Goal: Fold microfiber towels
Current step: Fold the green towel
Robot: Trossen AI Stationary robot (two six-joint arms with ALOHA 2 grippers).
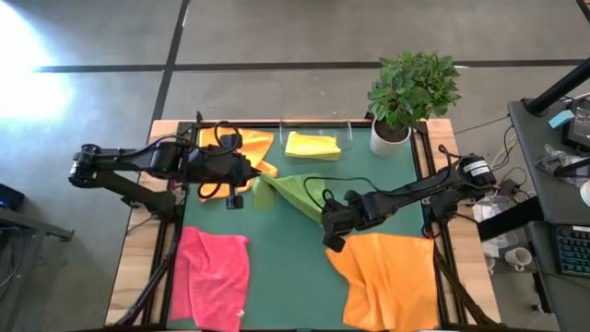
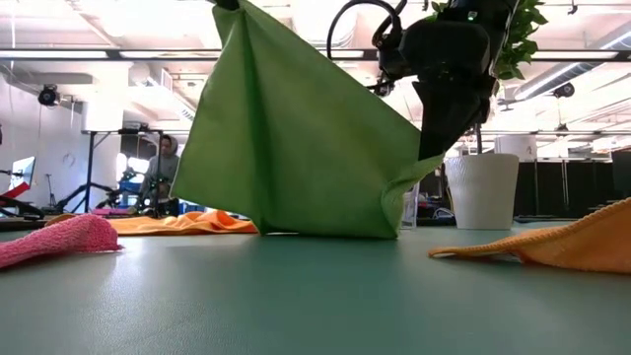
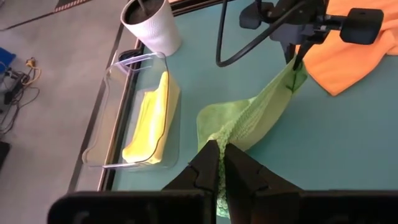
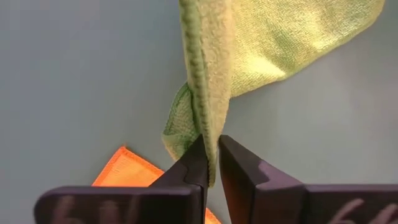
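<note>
Lime green towel [image 1: 293, 192] hangs between left tool [image 3: 219, 163] and right tool [image 4: 211, 163], both clenched on edges; I judge the thin right pinch may slip, dropping it onto the desk [image 1: 286, 267].

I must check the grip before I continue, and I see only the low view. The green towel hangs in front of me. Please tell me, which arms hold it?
Observer: Both. The left gripper is shut on one edge of the lime green towel.
Operator: And the right one?
Observer: The right gripper has the opposite edge between its fingers, pinched.
Operator: Is any towel already put away?
Observer: The yellow towel lies folded in a clear tray, beside the white plant pot.
</note>
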